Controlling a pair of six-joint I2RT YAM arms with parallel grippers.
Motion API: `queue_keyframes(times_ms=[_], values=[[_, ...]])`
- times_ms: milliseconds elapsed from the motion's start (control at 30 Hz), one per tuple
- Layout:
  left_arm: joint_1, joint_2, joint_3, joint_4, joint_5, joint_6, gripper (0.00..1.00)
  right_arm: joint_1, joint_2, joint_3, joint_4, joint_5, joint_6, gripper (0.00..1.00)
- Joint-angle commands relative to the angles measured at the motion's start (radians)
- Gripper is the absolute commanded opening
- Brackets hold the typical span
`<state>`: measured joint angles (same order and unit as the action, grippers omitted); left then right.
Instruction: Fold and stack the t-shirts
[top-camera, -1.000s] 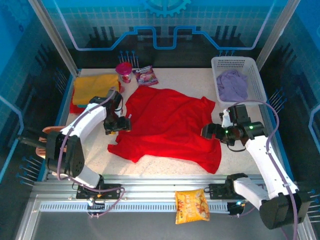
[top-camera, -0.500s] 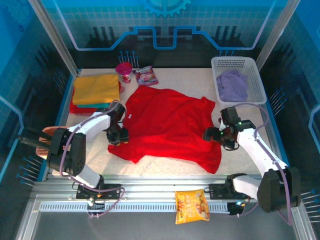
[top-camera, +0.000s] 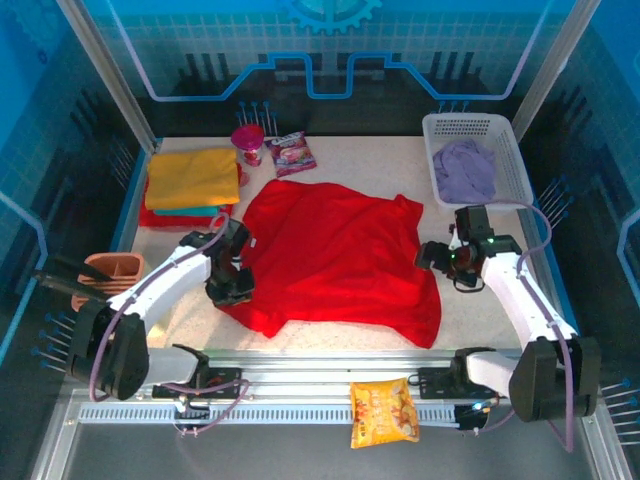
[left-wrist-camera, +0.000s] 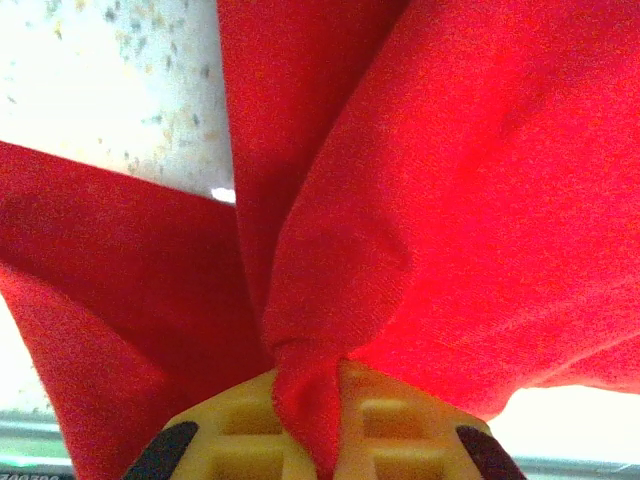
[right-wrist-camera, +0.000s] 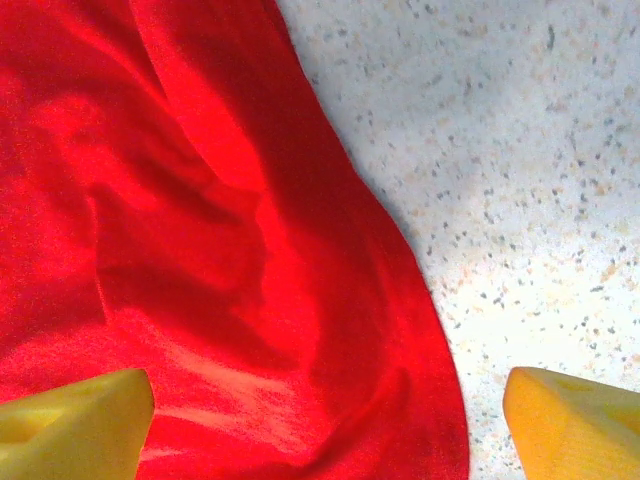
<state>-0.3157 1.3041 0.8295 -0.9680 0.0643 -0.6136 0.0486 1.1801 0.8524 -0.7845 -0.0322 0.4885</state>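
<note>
The speckled worktop (top-camera: 370, 165) is mostly taken up by the bright red t-shirt (top-camera: 335, 255), which lies open across the middle, wrinkled and not yet folded. A second ago its left sleeve stuck out flat toward the left arm. Now that side has been drawn slightly left and nearer to me, but the outline looks about as wide and spread out as before.

Against the far-left edge sits the finished pile, with a mustard yellow shirt (top-camera: 190, 177) on top, a strip of teal (top-camera: 185, 211) under it and a sliver of red at the bottom. The white basket (top-camera: 520, 170) at the far right holds the pale lilac shirt (top-camera: 465, 170), crumpled and untouched.

The left fingers (top-camera: 232, 288) have moved nearer to me and are clamped on a pinch of red cloth. From the wrist, the fabric fans upward out of the closed yellow pads. The right fingers (top-camera: 430, 256) have come down lower over the shirt's right edge and are spread apart, holding nothing, with the hem and bare worktop showing between the tips.

To my eye the first fold of this shirt is only starting. The left side is in hand, but the right has yet to take hold, so a one-sided pull risks dragging the cloth askew instead of creasing it.
</note>
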Motion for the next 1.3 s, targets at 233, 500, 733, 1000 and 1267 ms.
queue_keyframes(times_ms=[233, 500, 733, 1000, 1267], values=[[0.037, 0.002, 0.188, -0.128, -0.036, 0.086, 0.69, 0.098, 0.243, 0.237, 0.187, 0.084, -0.055, 0.69], [0.082, 0.278, 0.512, 0.009, -0.047, 0.249, 0.66, 0.164, 0.541, 0.475, 0.222, 0.188, -0.152, 0.70], [0.140, 0.436, 0.605, 0.208, -0.008, 0.287, 0.62, 0.194, 0.787, 0.683, 0.190, 0.267, -0.198, 0.68], [0.153, 0.546, 0.672, 0.275, -0.015, 0.297, 0.60, 0.198, 0.972, 0.837, 0.136, 0.340, -0.199, 0.55], [0.182, 0.587, 0.689, 0.305, -0.018, 0.300, 0.60, 0.192, 0.968, 0.835, 0.129, 0.380, -0.187, 0.05]])
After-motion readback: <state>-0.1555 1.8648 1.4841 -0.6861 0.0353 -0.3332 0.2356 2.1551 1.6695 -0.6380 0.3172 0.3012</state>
